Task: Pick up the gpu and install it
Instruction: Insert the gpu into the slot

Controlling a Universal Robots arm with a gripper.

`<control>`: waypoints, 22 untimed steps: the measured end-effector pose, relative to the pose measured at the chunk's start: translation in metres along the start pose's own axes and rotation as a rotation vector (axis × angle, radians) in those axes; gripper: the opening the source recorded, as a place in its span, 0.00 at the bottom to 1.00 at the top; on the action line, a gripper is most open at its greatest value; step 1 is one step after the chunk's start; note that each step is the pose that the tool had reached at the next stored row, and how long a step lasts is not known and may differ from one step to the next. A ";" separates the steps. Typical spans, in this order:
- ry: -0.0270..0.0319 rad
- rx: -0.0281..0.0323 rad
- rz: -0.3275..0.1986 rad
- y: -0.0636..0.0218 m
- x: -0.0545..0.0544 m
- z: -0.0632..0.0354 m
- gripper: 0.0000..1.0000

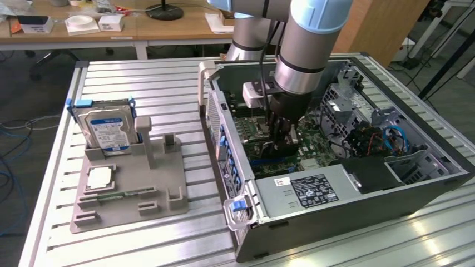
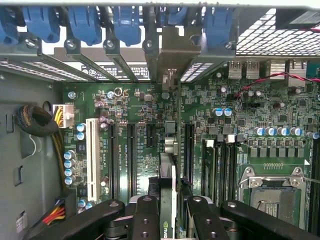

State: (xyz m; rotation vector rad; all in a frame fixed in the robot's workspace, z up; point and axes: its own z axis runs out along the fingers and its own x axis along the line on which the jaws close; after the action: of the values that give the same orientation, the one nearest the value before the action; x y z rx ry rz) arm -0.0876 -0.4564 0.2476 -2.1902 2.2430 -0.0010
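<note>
Your arm (image 1: 304,39) is the usual UR look: fat silver-grey tube links with pale blue caps at the joints and a black ring near the wrist. There's a small white box (image 1: 254,94) stuck on the side there, with a black cable running up along it. Below that, your gripper (image 1: 281,146) is all black, and its chunky fingers (image 2: 145,220) have round screw holes.

The NVIDIA logo mark in green and the first letters "NVID" in white stand on the edge of the gpu (image 2: 167,200), at 6 o'clock in the wrist view. White labels on the power supply (image 1: 312,189) and the blue-labelled hard drive (image 1: 108,130) are printed too small to read.
</note>
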 end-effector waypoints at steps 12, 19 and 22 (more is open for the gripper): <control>-0.0002 0.0002 0.000 0.0002 0.000 0.0035 0.26; 0.0003 0.0000 0.000 0.0003 0.000 0.0058 0.26; 0.0005 -0.0001 0.000 0.0006 0.000 0.0065 0.26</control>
State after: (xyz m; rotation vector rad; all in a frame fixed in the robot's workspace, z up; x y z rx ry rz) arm -0.0882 -0.4563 0.2411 -2.1905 2.2433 -0.0014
